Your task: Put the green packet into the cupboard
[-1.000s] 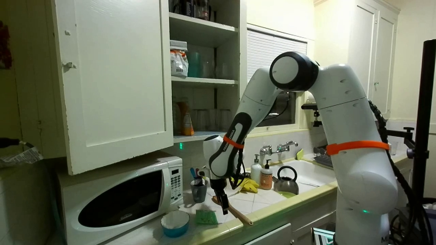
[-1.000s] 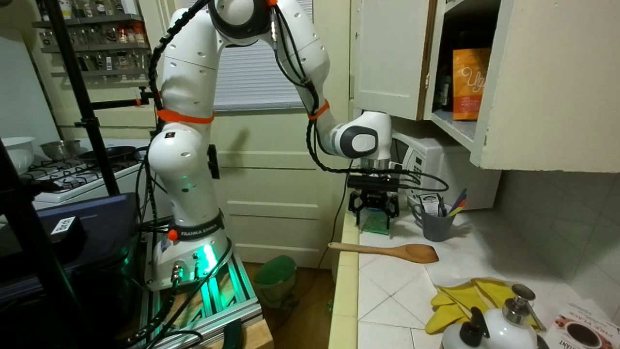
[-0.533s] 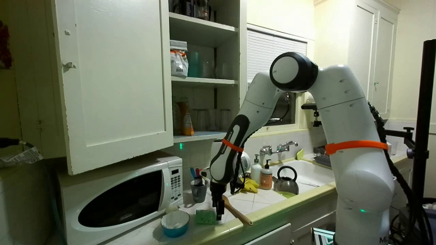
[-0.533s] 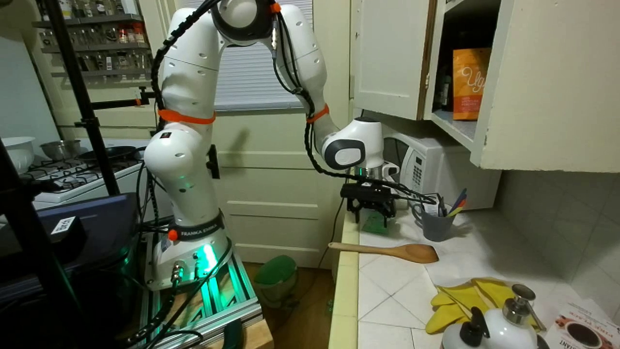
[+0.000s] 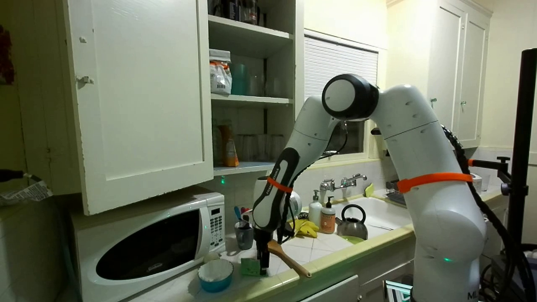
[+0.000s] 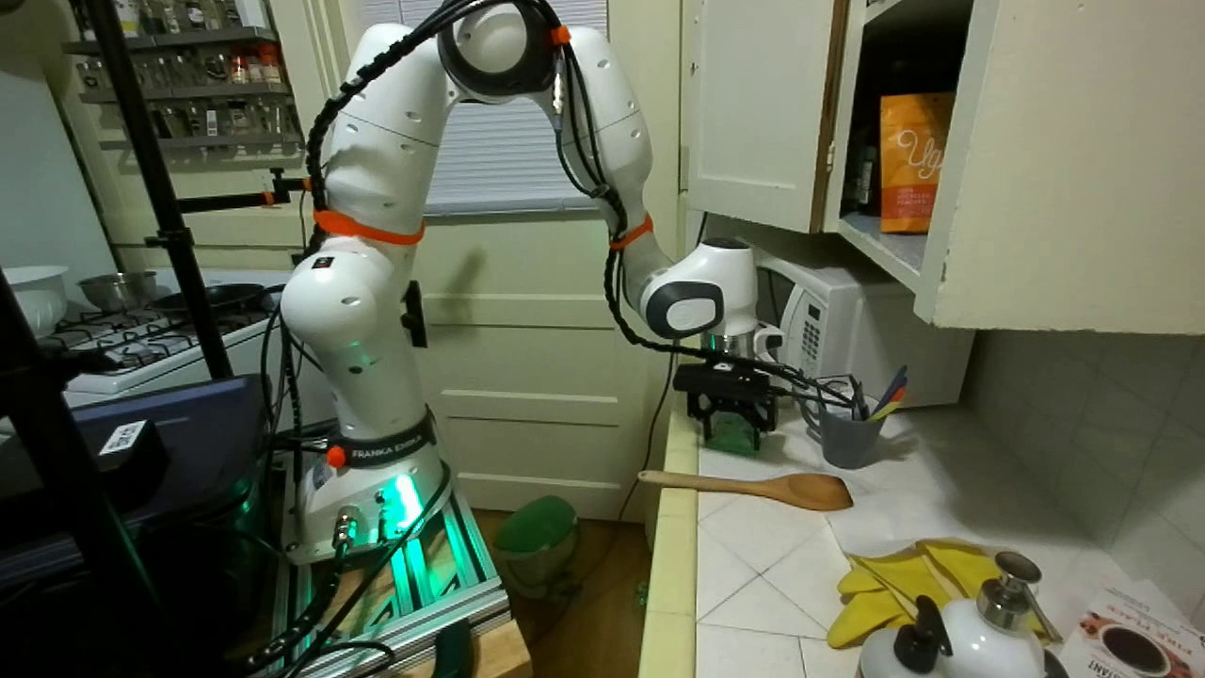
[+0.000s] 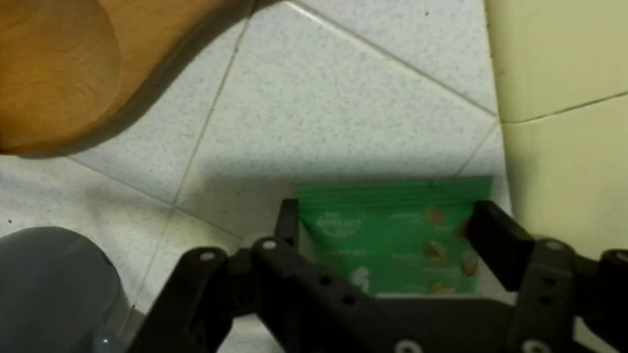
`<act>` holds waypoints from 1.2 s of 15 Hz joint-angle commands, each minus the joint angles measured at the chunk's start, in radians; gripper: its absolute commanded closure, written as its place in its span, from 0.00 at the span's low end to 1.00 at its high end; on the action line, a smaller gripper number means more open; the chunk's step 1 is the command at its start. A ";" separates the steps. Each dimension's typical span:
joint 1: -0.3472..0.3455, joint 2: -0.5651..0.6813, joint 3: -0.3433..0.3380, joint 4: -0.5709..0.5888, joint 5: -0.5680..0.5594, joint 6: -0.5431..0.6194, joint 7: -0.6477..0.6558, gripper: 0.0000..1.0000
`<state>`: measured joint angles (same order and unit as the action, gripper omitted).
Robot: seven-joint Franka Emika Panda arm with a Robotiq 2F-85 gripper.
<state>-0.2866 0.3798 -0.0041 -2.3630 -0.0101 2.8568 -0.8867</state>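
The green packet (image 5: 250, 266) stands on the counter near its front edge, beside a blue bowl, and also shows in an exterior view (image 6: 732, 435). In the wrist view, the packet (image 7: 387, 240) lies between my fingers, with its sealed edge toward the top of the picture. My gripper (image 7: 383, 211) is open wide and low over the counter. One finger is at each side edge of the packet; I cannot tell whether they press on it. The gripper (image 5: 263, 270) hides part of the packet. The white cupboard (image 5: 151, 105) above the microwave has its door open, showing shelves with glasses.
The white microwave (image 5: 151, 243) stands under the cupboard door. The blue bowl (image 5: 216, 275), a grey cup with utensils (image 6: 850, 438) and a wooden spoon (image 6: 753, 486) are close to the gripper. Yellow gloves (image 6: 918, 574), soap bottles and a kettle (image 5: 352, 224) are farther along.
My gripper has moved down and toward the packet, from beside it to around it. The packet stays in its place on the counter.
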 commanded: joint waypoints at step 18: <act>0.113 -0.443 -0.224 -0.354 -0.381 -0.032 0.566 0.97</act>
<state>-0.1570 0.1246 -0.2002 -2.5585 -0.3403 2.7521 -0.4097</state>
